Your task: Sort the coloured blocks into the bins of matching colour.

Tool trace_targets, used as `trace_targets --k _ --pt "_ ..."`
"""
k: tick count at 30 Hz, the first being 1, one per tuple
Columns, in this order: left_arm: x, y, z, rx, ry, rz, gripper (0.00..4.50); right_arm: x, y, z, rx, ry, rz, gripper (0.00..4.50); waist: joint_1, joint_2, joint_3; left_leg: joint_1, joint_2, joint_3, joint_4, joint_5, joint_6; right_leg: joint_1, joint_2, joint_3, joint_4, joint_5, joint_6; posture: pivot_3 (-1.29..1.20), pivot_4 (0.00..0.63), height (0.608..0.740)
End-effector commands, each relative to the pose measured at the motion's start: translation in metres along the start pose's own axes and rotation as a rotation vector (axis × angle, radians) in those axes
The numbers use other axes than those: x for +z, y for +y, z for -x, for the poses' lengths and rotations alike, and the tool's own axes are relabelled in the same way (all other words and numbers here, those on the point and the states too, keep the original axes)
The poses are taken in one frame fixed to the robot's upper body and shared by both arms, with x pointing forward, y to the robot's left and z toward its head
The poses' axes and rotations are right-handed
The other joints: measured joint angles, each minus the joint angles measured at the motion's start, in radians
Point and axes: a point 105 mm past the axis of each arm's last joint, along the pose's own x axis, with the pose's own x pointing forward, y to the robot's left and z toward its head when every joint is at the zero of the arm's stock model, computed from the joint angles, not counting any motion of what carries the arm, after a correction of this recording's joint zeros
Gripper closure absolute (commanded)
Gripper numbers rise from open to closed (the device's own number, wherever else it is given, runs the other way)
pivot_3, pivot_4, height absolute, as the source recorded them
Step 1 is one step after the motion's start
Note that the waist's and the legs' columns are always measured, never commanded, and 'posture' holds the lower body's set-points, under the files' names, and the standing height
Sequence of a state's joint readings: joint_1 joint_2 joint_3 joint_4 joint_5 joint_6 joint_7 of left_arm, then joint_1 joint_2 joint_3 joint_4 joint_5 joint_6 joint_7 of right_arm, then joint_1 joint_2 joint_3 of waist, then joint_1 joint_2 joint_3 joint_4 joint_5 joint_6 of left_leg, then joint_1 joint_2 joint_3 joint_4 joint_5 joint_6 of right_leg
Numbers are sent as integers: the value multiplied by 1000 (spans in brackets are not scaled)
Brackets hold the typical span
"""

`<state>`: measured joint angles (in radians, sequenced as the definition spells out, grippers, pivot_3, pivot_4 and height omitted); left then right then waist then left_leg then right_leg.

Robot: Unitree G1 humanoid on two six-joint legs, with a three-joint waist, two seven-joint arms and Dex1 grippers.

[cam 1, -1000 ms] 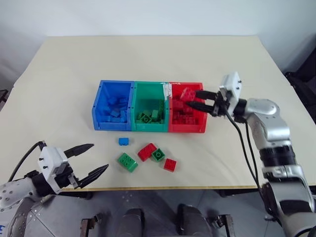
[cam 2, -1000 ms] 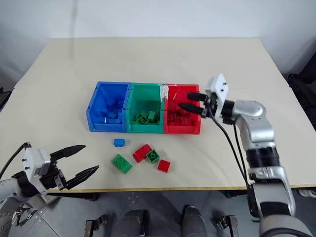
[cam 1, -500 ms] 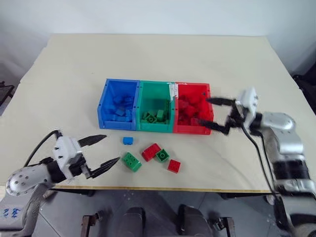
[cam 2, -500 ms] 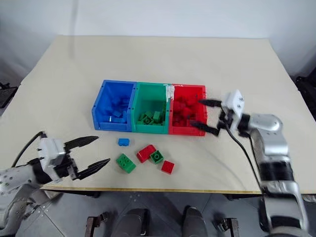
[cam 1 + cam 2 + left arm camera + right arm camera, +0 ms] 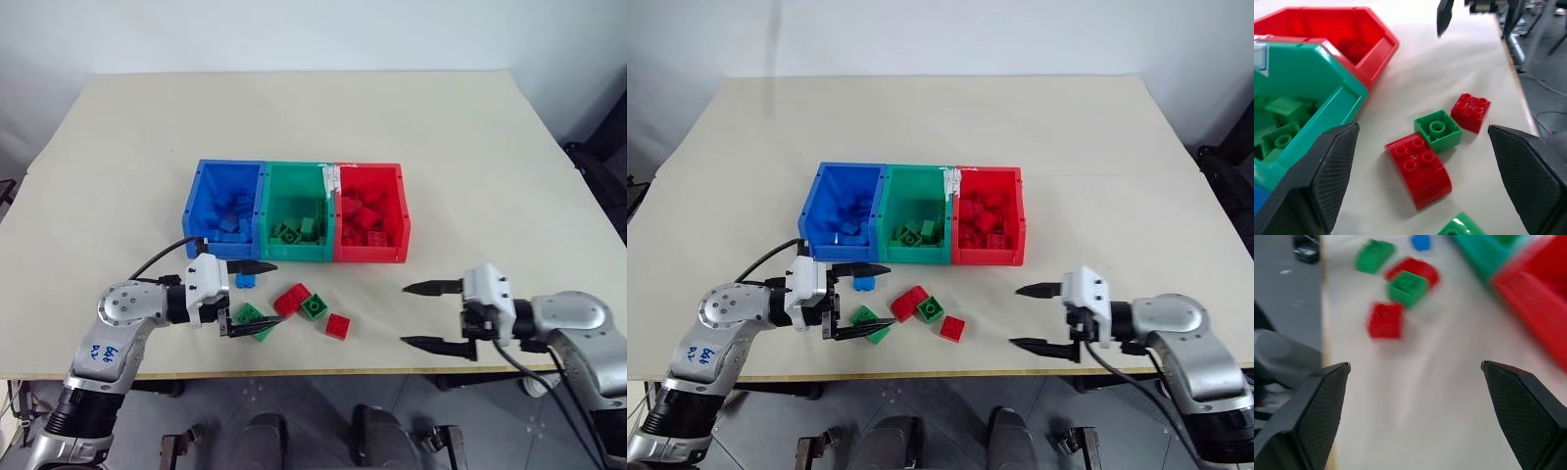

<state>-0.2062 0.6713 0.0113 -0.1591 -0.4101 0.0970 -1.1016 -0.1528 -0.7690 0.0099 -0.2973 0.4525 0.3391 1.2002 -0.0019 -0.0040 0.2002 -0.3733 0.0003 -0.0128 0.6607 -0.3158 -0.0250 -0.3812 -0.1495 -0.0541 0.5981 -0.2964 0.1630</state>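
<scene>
Left eye view: three joined plastic bins (image 5: 294, 257), frame centre, hold sorted bricks; five small studded bricks (image 5: 294, 301) lie unsorted below. Left gripper (image 5: 247, 299) and right gripper (image 5: 429, 315) gape wide, empty.

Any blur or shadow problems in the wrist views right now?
Right wrist view: blurred, the loose blocks and red bin smeared. Left wrist view: sharp on the red oblong block, which casts only a soft shadow; own fingers sharp too.

Blue, green, red bins (image 5: 294, 257) joined in row, part-filled; five loose blocks (image 5: 294, 299) near front.
</scene>
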Motion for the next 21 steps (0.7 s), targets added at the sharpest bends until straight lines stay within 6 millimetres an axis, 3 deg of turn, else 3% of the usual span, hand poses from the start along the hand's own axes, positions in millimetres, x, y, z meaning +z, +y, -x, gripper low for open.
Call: trace_targets --k 1,5,8,11,18,21 --pt "0 -11 16 -8 18 39 0 8 12 -32 44 -3 20 26 0 0 0 0 0 0 0 0 0 0 0 1 0 0 0 0 150 740" --pt "-9 -25 33 52 58 98 0 4 17 -63 66 19 -4 26 2 0 0 -1 -1 -1 0 -1 1 -1 0 1 0 0 0 0 150 740" --pt "-10 -30 42 116 69 100 0 -3 15 -73 71 62 2 26 7 0 0 -2 -1 -2 2 -2 1 -1 0 1 1 0 0 0 150 740" --pt "-6 -36 47 141 64 128 0 -3 7 -74 69 75 41 649 11 -1 0 -2 -1 -2 3 -2 1 -1 0 1 1 0 0 0 150 740" --pt "-1 -36 50 188 65 124 0 -6 -8 -74 52 81 92 3051 5 -1 0 -2 -1 -1 3 -2 1 -1 0 1 2 0 0 0 150 740" --pt "0 -31 52 229 54 110 0 3 -10 -69 63 19 89 3041 2 -1 0 -2 -1 -1 3 -2 1 -1 0 1 1 0 0 0 150 740"
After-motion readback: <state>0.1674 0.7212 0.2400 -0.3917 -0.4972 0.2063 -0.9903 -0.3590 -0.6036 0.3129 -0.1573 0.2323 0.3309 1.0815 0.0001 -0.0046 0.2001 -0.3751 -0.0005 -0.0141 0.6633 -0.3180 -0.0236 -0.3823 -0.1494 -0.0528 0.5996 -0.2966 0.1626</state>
